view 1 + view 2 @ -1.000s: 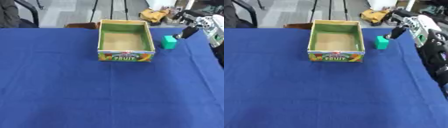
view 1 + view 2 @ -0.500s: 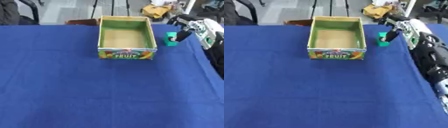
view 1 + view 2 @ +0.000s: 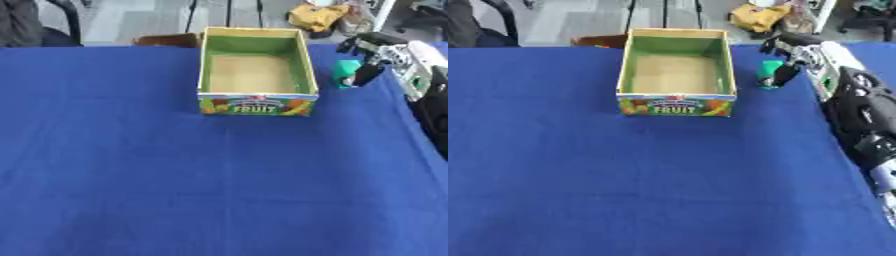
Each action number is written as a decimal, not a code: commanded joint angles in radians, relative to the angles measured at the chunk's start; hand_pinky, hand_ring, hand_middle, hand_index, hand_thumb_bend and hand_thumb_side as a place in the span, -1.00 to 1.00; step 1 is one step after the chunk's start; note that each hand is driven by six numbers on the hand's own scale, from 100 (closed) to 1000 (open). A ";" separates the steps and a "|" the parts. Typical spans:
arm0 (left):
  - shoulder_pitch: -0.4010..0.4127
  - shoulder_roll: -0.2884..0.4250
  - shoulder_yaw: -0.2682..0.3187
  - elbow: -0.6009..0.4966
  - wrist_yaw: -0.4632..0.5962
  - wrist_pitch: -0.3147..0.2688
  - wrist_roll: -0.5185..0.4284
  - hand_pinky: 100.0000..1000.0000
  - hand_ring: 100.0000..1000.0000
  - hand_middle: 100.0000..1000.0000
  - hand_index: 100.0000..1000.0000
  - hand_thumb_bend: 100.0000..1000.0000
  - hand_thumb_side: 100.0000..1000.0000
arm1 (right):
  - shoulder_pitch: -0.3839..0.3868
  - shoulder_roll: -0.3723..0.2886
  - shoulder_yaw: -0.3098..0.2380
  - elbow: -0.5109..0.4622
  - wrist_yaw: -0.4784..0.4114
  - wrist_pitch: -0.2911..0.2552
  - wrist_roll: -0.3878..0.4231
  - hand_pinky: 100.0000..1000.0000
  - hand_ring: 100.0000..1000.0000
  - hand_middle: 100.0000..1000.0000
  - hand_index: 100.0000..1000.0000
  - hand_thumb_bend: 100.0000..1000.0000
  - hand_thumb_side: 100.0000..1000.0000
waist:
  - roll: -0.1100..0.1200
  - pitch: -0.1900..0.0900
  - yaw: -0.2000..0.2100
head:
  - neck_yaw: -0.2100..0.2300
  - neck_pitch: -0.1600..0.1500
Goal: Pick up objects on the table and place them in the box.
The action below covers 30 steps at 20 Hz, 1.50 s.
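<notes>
While my right hand curls around the upright green block near the table's far right edge, the box sits beside it.

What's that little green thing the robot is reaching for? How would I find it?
Start at the open cardboard box with FRUIT on its front, standing on the blue tablecloth. Look just past the box's right wall: a small green block sits on the cloth there. It is the only loose thing on the table, and the robot's right hand has its dark fingers right at it.
</notes>
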 commanded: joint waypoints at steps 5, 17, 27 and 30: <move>-0.003 0.014 0.006 -0.020 0.001 -0.003 -0.002 0.31 0.45 0.34 0.59 -0.02 0.33 | -0.008 -0.054 -0.019 -0.006 0.019 0.012 -0.021 0.39 0.73 0.63 0.74 -0.50 -1.00 | 0.005 -0.009 0.008 | 0.001 -0.004; -0.001 0.007 0.009 -0.018 0.000 -0.004 -0.002 0.31 0.45 0.35 0.60 -0.02 0.33 | -0.003 -0.076 -0.028 -0.015 0.059 0.019 -0.038 0.54 0.91 0.69 0.74 -0.54 -1.00 | 0.009 0.006 0.009 | 0.006 -0.001; 0.000 0.002 0.007 -0.019 0.002 -0.005 -0.006 0.31 0.45 0.35 0.60 -0.01 0.34 | 0.002 -0.077 -0.032 0.002 0.078 0.030 -0.031 0.51 0.87 0.70 0.73 -0.71 -1.00 | 0.012 0.019 0.030 | 0.007 0.001; 0.000 0.001 0.006 -0.020 0.003 -0.006 -0.009 0.31 0.46 0.35 0.60 -0.01 0.33 | 0.004 -0.076 -0.031 0.006 0.079 0.030 -0.031 0.49 0.86 0.70 0.73 -0.72 -1.00 | 0.014 0.022 0.035 | 0.007 0.000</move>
